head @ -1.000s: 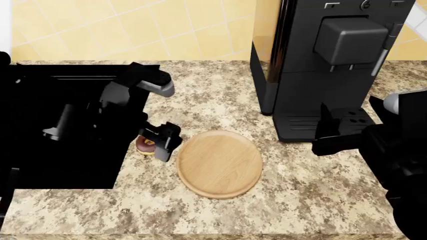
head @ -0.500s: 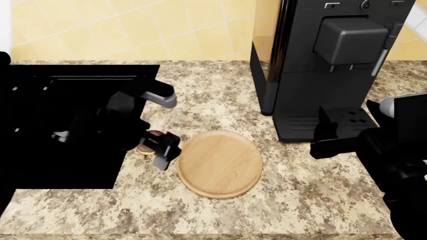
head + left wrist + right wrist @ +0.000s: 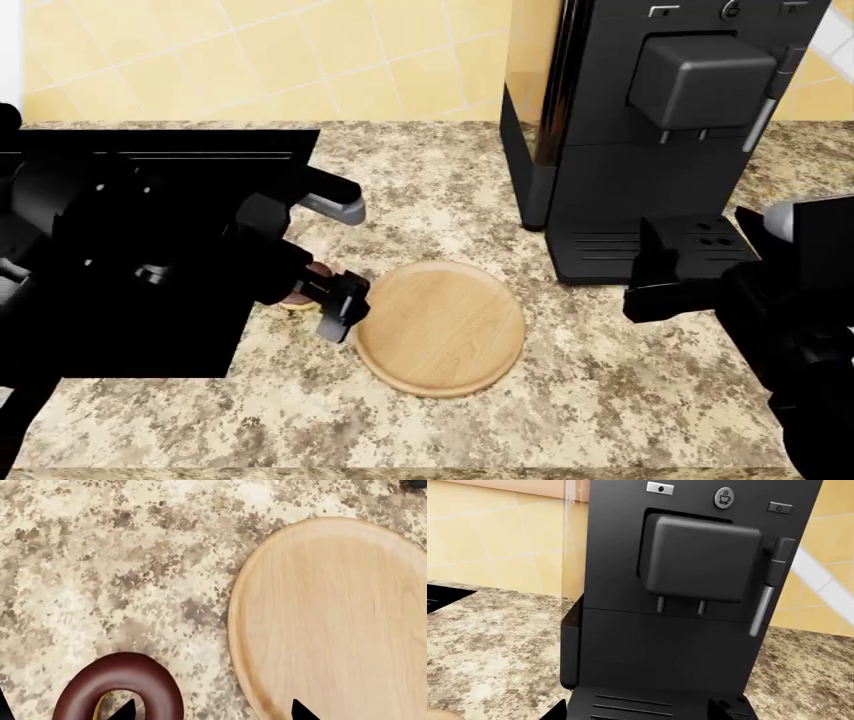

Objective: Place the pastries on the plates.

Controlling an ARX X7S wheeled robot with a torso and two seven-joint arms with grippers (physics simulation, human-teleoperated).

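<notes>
The small doughnut with dark chocolate icing lies flat on the speckled counter, just beside the light wooden plate and apart from its rim. My left gripper hovers open over them, one fingertip above the doughnut's hole and the other above the plate's edge. In the head view the left gripper covers most of the doughnut, left of the wooden plate. My right gripper is open, holds nothing and faces the coffee machine.
A tall black coffee machine stands at the back right, its drip tray close in front of the right gripper. A black recessed panel fills the counter's left side. A yellow tiled wall runs behind.
My left gripper has shifted forward and toward the wooden plate, hiding more of the doughnut in the head view. The right arm has barely moved.
</notes>
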